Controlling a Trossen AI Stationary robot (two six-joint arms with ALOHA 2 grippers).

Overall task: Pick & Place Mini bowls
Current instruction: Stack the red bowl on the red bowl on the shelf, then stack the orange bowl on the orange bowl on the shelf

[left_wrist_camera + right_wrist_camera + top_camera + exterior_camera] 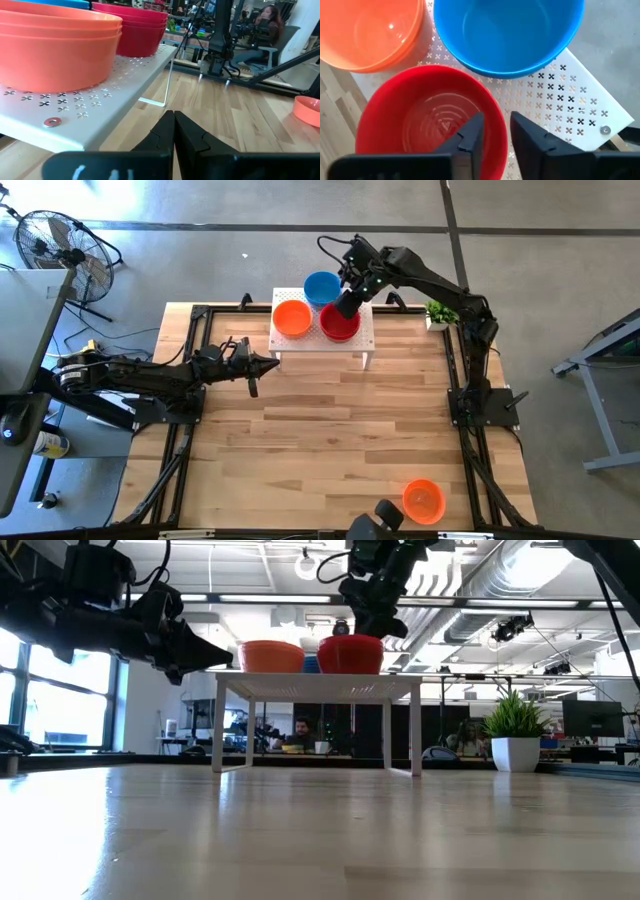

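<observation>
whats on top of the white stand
Three stacks of mini bowls sit on the white stand: orange, blue and red. The right gripper straddles the red stack's rim. How many bowls the blue stack holds is hidden.

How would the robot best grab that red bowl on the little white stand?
By its thin rim, coming straight down from above. The red bowl sits mouth up on the white stand, beside the orange bowl and blue bowl. The right pincer hangs open astride the rim, one finger inside, one outside.
</observation>
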